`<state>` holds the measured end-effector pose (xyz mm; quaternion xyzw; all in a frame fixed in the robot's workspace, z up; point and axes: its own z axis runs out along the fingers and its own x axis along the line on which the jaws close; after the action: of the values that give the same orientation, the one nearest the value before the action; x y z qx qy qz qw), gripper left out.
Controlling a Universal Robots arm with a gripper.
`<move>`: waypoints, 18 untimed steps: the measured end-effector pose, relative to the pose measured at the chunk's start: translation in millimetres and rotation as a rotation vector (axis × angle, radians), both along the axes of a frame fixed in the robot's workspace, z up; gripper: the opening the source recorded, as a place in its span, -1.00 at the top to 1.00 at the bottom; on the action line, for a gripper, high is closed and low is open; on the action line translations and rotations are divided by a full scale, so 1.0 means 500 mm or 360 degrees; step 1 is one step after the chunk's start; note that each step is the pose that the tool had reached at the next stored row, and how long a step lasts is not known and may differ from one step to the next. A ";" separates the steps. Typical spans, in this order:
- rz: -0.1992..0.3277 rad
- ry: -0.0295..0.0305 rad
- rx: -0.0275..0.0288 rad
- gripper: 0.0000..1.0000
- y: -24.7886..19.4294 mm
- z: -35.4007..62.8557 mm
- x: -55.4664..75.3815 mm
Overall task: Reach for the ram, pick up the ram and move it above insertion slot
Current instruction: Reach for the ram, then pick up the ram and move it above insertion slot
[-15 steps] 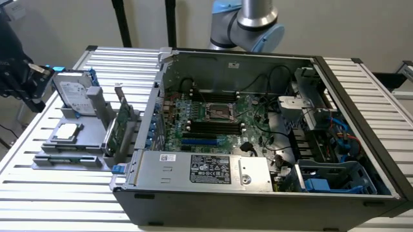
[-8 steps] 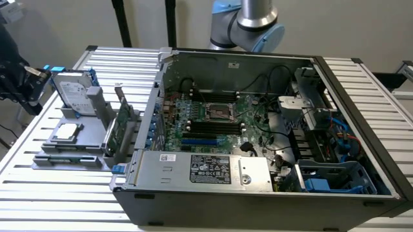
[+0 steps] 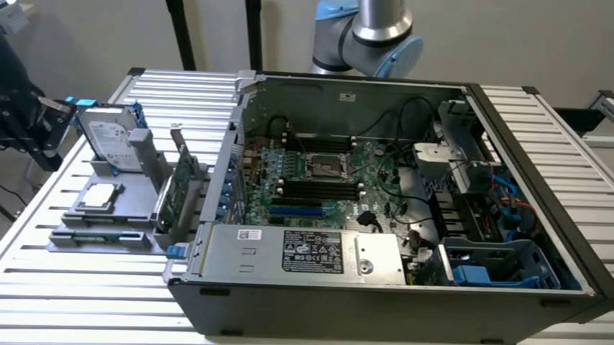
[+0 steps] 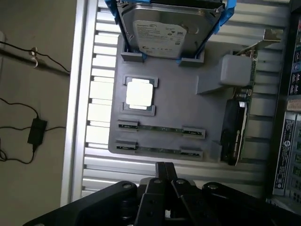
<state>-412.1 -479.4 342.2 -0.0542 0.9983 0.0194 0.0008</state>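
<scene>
Two ram sticks (image 4: 160, 129) lie edge-up, side by side, in the clips of a grey fixture (image 4: 188, 101); in the exterior view the ram (image 3: 108, 233) sits at the fixture's near end. My gripper (image 4: 164, 170) is shut with nothing held, hovering just short of the nearer stick (image 4: 157, 149). In the exterior view the gripper (image 3: 39, 133) hangs at the far left, beside the fixture. The dark insertion slots (image 3: 315, 188) run across the motherboard inside the open computer case (image 3: 384, 302).
On the fixture also stand a silver hard drive (image 4: 169, 28) in blue brackets, a square processor chip (image 4: 139, 92) and a green expansion card (image 4: 240, 122) with a metal bracket. The ribbed metal table (image 3: 86, 287) carries everything. Cables lie on the floor (image 4: 33, 132).
</scene>
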 end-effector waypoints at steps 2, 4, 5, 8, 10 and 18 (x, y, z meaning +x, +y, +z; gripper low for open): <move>0.0057 -0.00005 0.00002 0.79 0.0000 0.000 0.000; 0.0115 -0.00006 0.00001 0.79 0.0000 0.000 0.000; 0.0143 -0.00009 0.00001 0.79 0.0000 0.000 0.000; 0.0232 -0.00014 0.00002 0.79 0.0001 0.000 0.000; 0.0289 -0.00018 0.00002 0.79 0.0001 0.000 0.000; 0.0522 -0.00072 -0.00004 0.79 0.0000 0.000 0.000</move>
<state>-412.0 -479.4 342.2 -0.2166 0.9761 0.0190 -0.0002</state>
